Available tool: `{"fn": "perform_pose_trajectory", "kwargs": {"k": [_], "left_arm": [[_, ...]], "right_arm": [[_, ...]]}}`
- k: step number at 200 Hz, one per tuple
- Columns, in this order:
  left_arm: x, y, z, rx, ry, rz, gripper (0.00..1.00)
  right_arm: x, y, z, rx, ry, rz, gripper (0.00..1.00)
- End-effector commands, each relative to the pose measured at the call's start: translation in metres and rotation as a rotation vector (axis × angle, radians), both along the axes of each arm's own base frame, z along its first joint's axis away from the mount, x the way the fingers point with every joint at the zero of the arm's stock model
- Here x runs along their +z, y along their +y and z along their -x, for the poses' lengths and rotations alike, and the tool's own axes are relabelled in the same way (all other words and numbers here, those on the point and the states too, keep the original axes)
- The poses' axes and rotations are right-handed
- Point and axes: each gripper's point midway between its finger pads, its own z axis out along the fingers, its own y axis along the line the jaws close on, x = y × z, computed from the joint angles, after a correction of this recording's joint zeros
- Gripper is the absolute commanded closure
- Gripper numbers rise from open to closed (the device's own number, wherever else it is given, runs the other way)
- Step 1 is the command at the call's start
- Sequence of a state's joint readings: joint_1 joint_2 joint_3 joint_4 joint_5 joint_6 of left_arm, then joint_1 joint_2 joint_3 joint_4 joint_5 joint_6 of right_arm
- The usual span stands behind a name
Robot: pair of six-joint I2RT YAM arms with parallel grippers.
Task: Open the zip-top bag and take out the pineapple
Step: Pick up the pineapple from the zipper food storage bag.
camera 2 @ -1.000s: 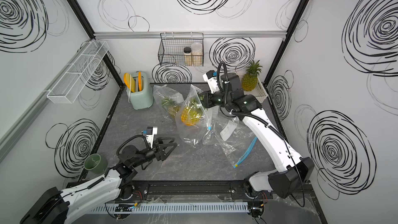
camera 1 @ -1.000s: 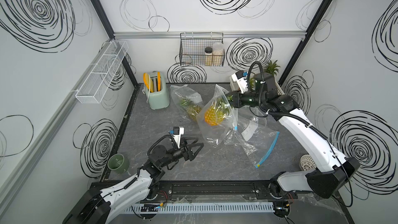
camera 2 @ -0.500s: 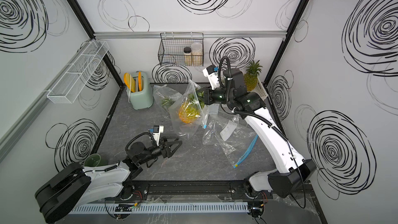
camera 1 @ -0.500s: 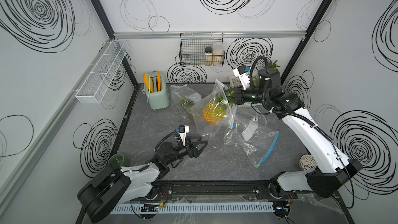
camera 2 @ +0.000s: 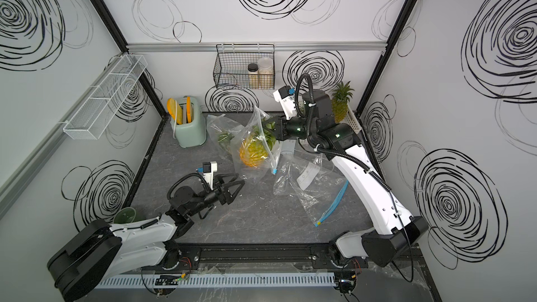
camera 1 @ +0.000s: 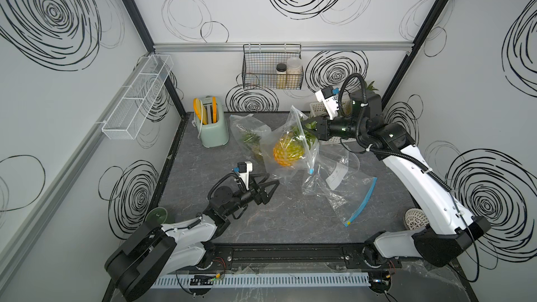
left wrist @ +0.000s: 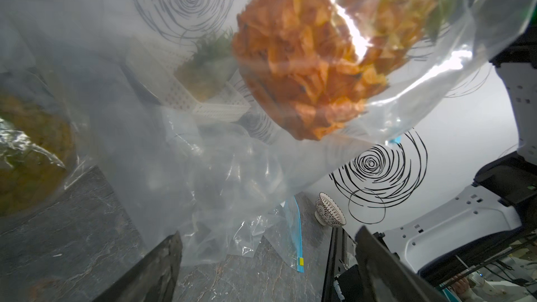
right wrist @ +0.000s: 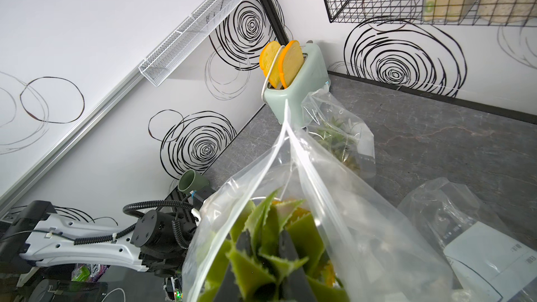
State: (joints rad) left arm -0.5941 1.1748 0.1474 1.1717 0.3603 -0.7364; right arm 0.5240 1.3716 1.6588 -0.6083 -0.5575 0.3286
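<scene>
With the yellow-orange pineapple (camera 1: pixel 287 152) clamped by its green crown (right wrist: pixel 270 228) in the right pincer (camera 1: pixel 312 127) above the far middle of the grey counter (camera 1: pixel 290 222), the clear zip-top bag (camera 1: pixel 286 174) around it, unheld by the wide-apart left pincer (camera 1: pixel 270 187), could be dragged along.

Bright, even light, soft shadows; blurred, glare-streaked zip-top bag (left wrist: pixel 430 76) in left wrist view.
</scene>
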Motion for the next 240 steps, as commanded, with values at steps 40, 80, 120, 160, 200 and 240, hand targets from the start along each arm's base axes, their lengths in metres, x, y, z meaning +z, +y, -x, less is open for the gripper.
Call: {"fn": "perform_pose_trajectory", "kwargs": {"k": [40,80,120,160,200,240], "left_arm": [[0.025,-0.005,-0.024,-0.019,-0.078,0.064,0.02],[0.027,-0.007,-0.032,-0.019,-0.091,0.054,0.02],[0.029,-0.010,-0.032,-0.045,-0.100,0.068,0.01],[0.019,-0.003,-0.037,-0.026,-0.082,0.073,0.01],[0.025,-0.002,-0.040,-0.041,-0.104,0.091,0.01],[0.050,-0.010,-0.031,-0.115,-0.181,0.175,0.03]], "right_arm": [[0.048,0.001,0.021,0.041,-0.097,-0.078,1.00],[0.051,0.001,0.024,0.043,-0.102,-0.082,1.00],[0.053,0.002,0.024,0.046,-0.105,-0.084,1.00],[0.061,0.001,0.026,0.049,-0.118,-0.091,1.00],[0.063,0.002,0.027,0.053,-0.118,-0.091,1.00],[0.061,0.003,0.026,0.051,-0.111,-0.091,1.00]]}}
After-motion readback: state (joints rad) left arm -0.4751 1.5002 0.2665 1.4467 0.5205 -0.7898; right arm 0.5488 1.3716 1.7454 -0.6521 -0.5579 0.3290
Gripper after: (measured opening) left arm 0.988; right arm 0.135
